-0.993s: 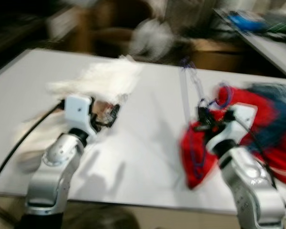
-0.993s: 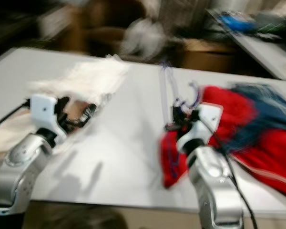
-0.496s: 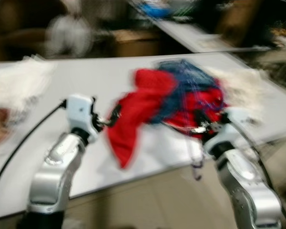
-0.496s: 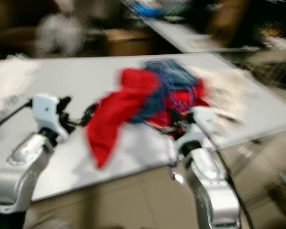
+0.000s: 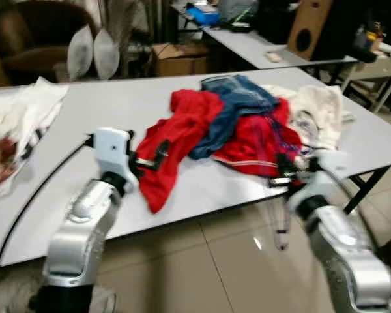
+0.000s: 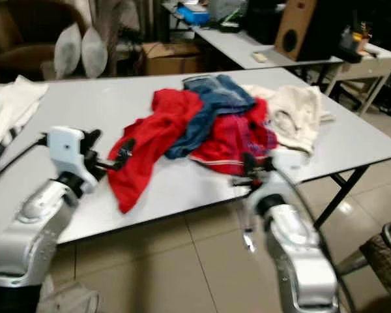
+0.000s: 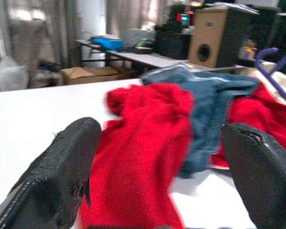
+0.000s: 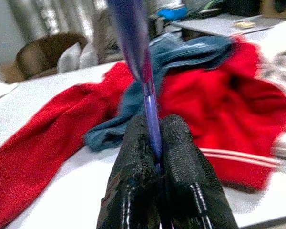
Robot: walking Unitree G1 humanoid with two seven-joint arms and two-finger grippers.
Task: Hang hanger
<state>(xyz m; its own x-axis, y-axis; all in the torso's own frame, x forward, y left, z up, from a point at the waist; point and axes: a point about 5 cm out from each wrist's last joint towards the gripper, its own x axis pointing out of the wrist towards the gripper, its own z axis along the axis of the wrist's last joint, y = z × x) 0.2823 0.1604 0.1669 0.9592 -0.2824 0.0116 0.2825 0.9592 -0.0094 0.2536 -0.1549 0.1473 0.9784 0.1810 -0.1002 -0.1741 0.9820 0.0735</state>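
A purple hanger (image 8: 145,90) is pinched in my right gripper (image 8: 154,125), whose black fingers (image 8: 183,167) are shut on its thin bar. In the left eye view that gripper (image 5: 283,176) hovers at the table's front edge, and the hanger (image 5: 279,225) dangles below it toward the floor. Behind it lies a pile of clothes: a red garment (image 5: 179,140), blue jeans (image 5: 231,107) and a white top (image 5: 316,114). My left gripper (image 5: 150,158) is open beside the red garment's left edge, its fingers (image 7: 62,171) spread wide with nothing between them.
The white table (image 5: 85,104) also carries white cloths (image 5: 19,114) at its far left. Behind it stand a second table (image 5: 260,49), a wooden speaker (image 5: 306,29), a cardboard box (image 5: 179,59) and a brown armchair (image 5: 32,29). Tiled floor (image 5: 202,274) lies in front, a chair to the right.
The camera has swung right, from the white cloths to the clothes pile, and the blur has cleared. My right gripper still holds the hanger, which now hangs off the table's front edge.
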